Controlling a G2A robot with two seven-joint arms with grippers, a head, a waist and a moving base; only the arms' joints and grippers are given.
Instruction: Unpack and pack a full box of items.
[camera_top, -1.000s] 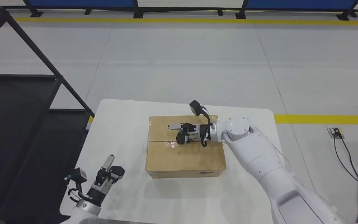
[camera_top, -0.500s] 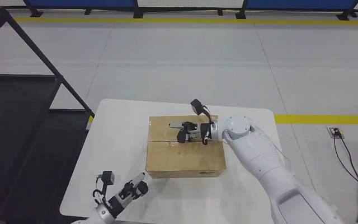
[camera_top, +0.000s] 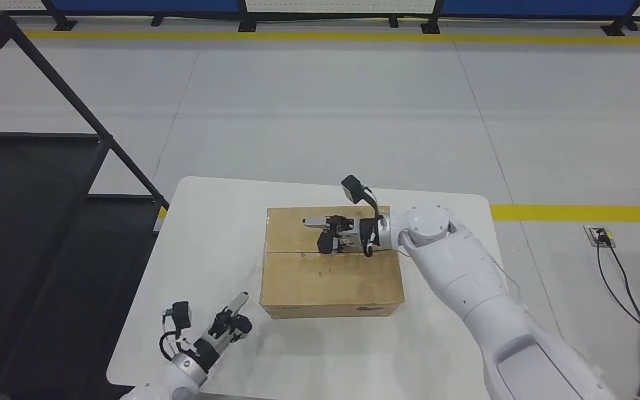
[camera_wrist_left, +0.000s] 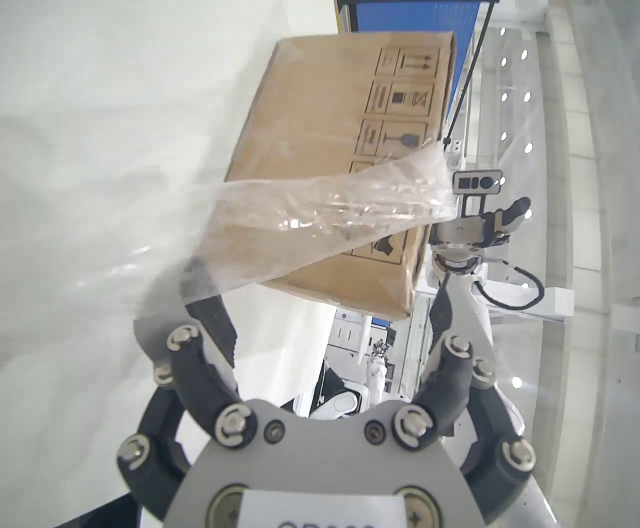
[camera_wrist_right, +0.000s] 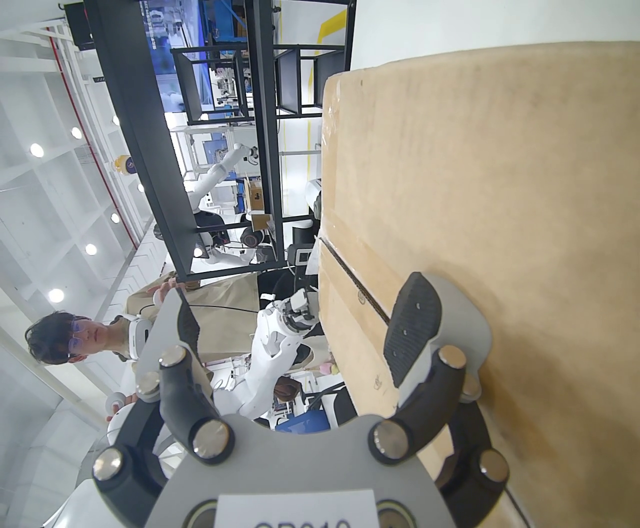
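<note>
Unpacking, opening stage: box shut, middle of bench. Clear tape runs from box edge to left gripper, jaws spread, strip seemingly stuck on one finger. Right gripper over box top, jaws released. Next: pull tape clear, open top.

Side of the box is displaying black framed handling pictograms, arrows and a goblet among them; captions too small to read.
</note>
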